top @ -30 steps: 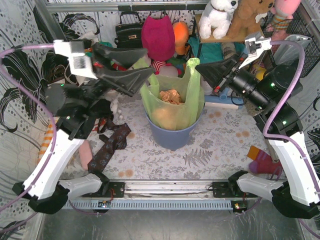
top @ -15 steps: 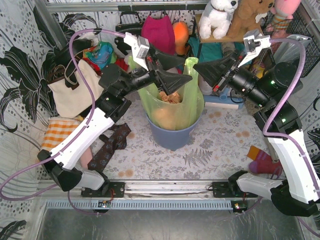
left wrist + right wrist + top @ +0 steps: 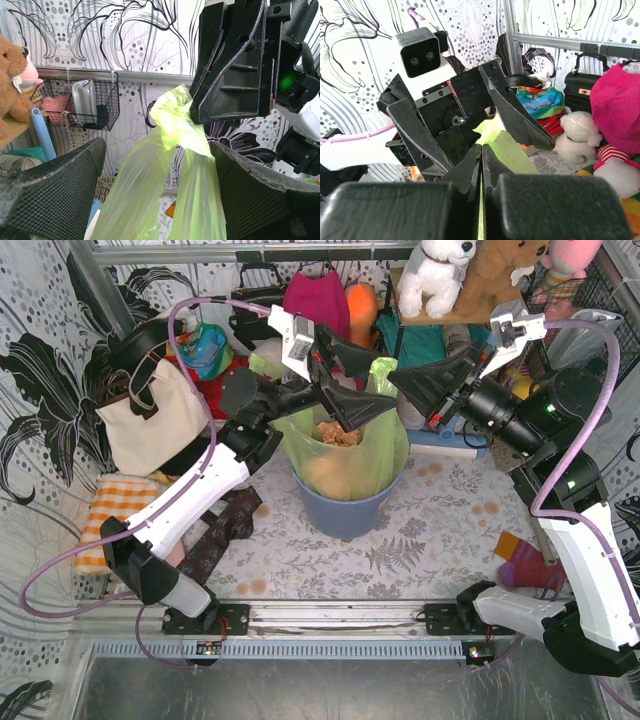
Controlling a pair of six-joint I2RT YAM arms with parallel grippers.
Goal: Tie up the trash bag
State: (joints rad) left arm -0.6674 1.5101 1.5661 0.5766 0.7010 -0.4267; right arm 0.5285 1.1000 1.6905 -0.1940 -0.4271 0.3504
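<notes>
- Top view: the trash bag [image 3: 352,462] stands just above the picture's centre. It lines a round blue-grey bin [image 3: 345,512] on the flower-patterned table [image 3: 430,540]. Crumpled pinkish-brown paper [image 3: 335,433] shows in its open mouth.
- One handle [image 3: 381,370] of the bag stands up at 1 o'clock from the mouth. The right gripper [image 3: 398,375] extends from 3 o'clock, its fingers pressed together on that handle's tip.
- The left gripper [image 3: 378,382] extends from 9 o'clock across the bag's mouth. Its jaws are spread wide, one finger above the raised handle and one below it.
- A cream tote bag [image 3: 150,425] lies at 9 o'clock from the bin, well apart. A white plush toy [image 3: 437,270] sits at 1 o'clock.
- Left wrist view: the left gripper [image 3: 159,150] gapes wide, with its fingers at 8 and 4 o'clock. The trash bag [image 3: 175,127] rises between them as a twisted green strip. Whether either finger touches the plastic cannot be told.
- The right gripper [image 3: 202,112] hangs at 1 o'clock, clamped on the strip's top end. A wire basket [image 3: 75,107] hangs at 9 o'clock, and a teddy bear [image 3: 10,85] sits at the left edge.
- Right wrist view: the right gripper [image 3: 481,157] sits at 6 o'clock, closed to a sliver, with green plastic of the trash bag [image 3: 510,152] pinched there.
- The left gripper [image 3: 496,155] faces the camera from 11 o'clock, its fingers splayed in a V on either side of the green.
</notes>
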